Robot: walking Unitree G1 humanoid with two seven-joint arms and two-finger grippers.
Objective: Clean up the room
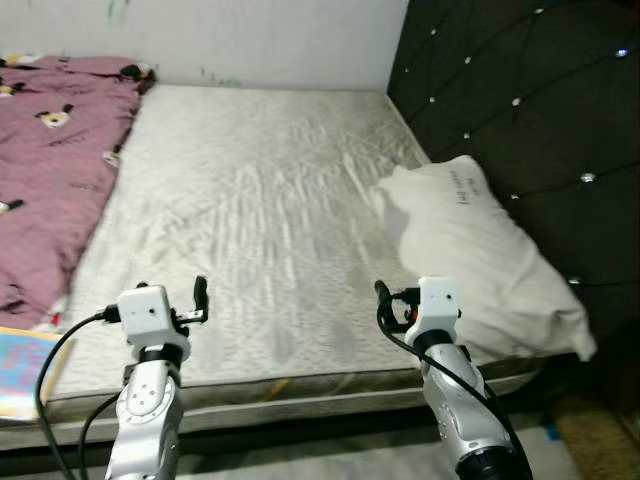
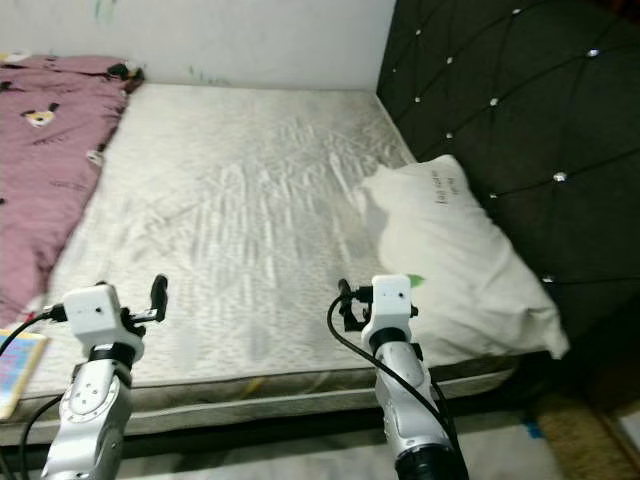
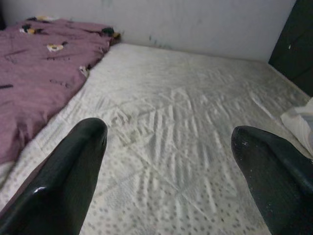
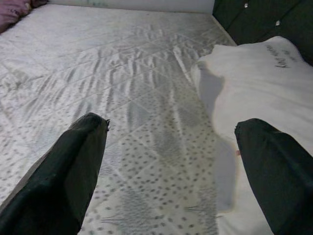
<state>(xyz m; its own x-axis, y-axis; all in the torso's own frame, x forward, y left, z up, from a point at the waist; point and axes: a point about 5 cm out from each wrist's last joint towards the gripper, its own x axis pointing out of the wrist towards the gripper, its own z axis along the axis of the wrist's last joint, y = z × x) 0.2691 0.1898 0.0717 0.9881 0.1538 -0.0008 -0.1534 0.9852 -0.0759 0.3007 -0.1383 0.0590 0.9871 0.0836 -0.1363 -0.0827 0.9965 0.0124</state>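
While both arms reach forward over the bed's near edge, neither holds anything.

Left gripper point(image 3: 168, 147): fingers spread wide, empty, raised above the near left part of the mattress; in the head views it sits at the near edge, left of centre.

Right gripper point(image 4: 171, 147): fingers spread wide, empty, above the near right part of the mattress, just beside the pillow's near end.

Book point(image 1: 20, 370): a colourful flat thing, seemingly a book, lies at the near left corner of the bed, left of the left arm; details too small to tell.

Mattress point(image 1: 260, 200): pale, quilted with a dotted pattern, creased across the middle, bare between blanket and pillow.

Pillow point(image 1: 480, 260): white, lying on the right side of the mattress against the headboard, with small dark writing near its far end; its near corner hangs over the bed's edge.

Blanket point(image 1: 50, 160): mauve with small cartoon figures, bunched along the left side of the bed, running from near the book to the far corner.

Headboard point(image 1: 530, 100): black, tufted with shiny studs, standing along the right side.

Wall point(image 1: 200, 35): white, with faint marks, behind the far end of the bed.
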